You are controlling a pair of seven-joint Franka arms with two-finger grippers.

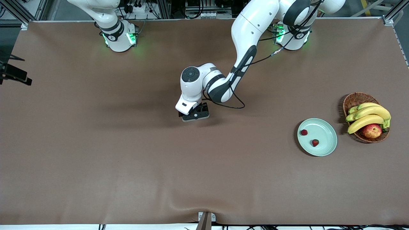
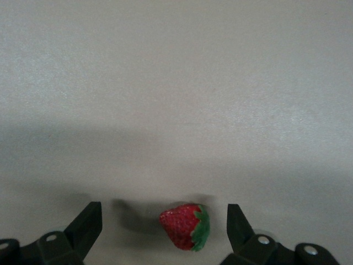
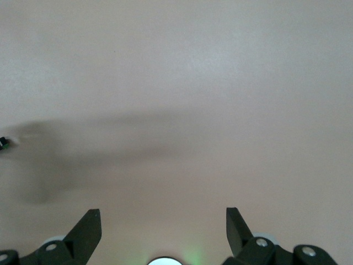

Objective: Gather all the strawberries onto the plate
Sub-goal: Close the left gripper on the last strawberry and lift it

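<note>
The pale mint-green plate [image 1: 326, 135] lies toward the left arm's end of the table, with two strawberries on it [image 1: 304, 132] [image 1: 315, 142]. My left gripper [image 1: 195, 115] is low over the middle of the table and hides the third strawberry in the front view. In the left wrist view that strawberry [image 2: 186, 226], red with a green cap, lies on the table between the fingers of my open left gripper [image 2: 162, 214], closer to one finger and touching neither. My right gripper [image 3: 162, 218] is open and empty above bare table. It is at the edge of the front view, and its arm is moving.
A brown wicker basket [image 1: 354, 99] with bananas [image 1: 367, 115] and a red-yellow apple [image 1: 371, 131] stands beside the plate, at the left arm's end. My black right gripper [image 1: 14, 74] juts in at the table edge at the right arm's end.
</note>
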